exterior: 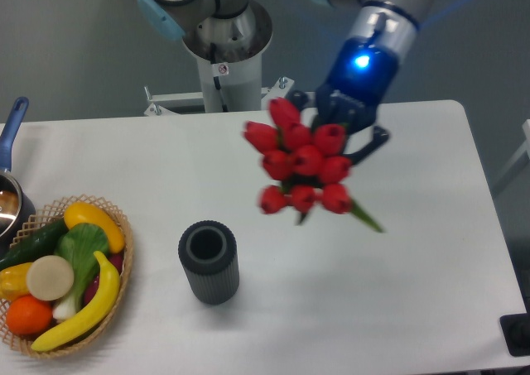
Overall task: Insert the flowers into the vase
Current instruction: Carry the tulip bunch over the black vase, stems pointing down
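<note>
The flowers (300,166), a tight bunch of red tulip buds with green leaves, hang in the air over the middle of the table, slightly blurred by motion. My gripper (341,127) is shut on their stems, which the buds hide; its dark fingers (370,147) show behind the bunch. The vase (209,262), a dark grey ribbed cylinder with an open round mouth, stands upright on the table to the lower left of the flowers, well apart from them.
A wicker basket (122,269) of fruit and vegetables sits at the table's left front. A pot with a blue handle (12,125) pokes in at the left edge. The arm's base (225,52) stands behind the table.
</note>
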